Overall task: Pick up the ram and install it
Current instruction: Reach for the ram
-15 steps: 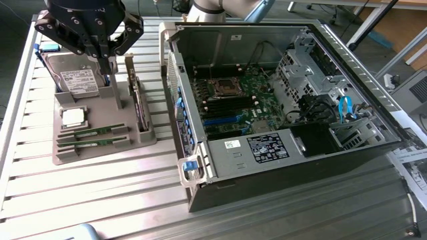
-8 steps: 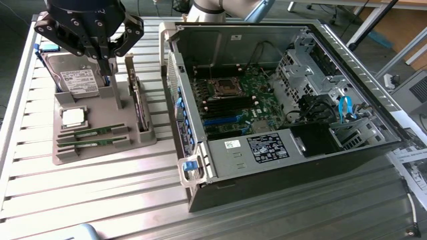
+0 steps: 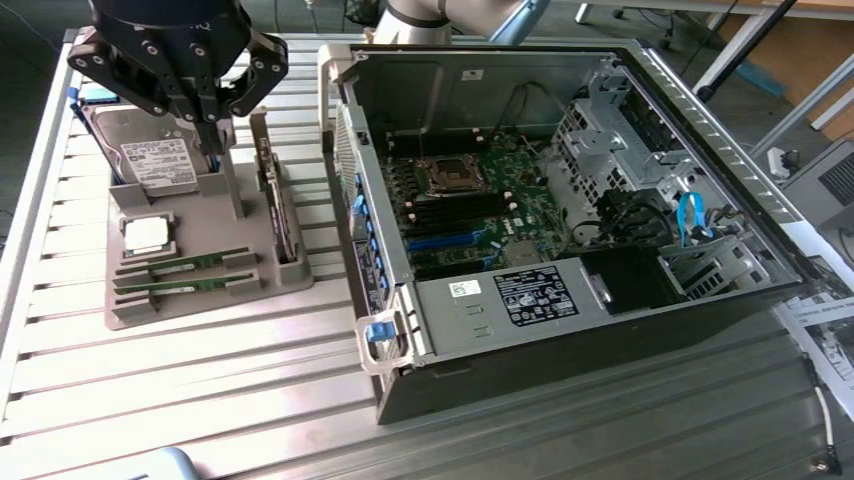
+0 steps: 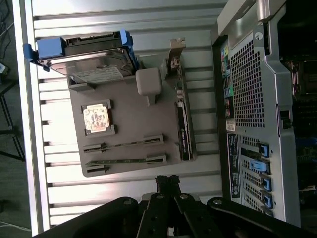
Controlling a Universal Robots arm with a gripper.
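At the near end of the gray holder (image 3: 200,312), on the exterior view's left, the nearer ram stick (image 3: 184,286) and the second ram stick (image 3: 200,262) are sitting in two parallel slots. Both are long, thin and green. Just behind them, a square processor chip (image 3: 147,235) is resting in its pocket. Farther back, the arm is pointing down above the hard drive (image 3: 154,150). The gripper (image 3: 207,117) is hanging there with its fingers pressed together, holding nothing, well apart from the ram sticks. The open computer case (image 3: 561,330) is standing on the right.
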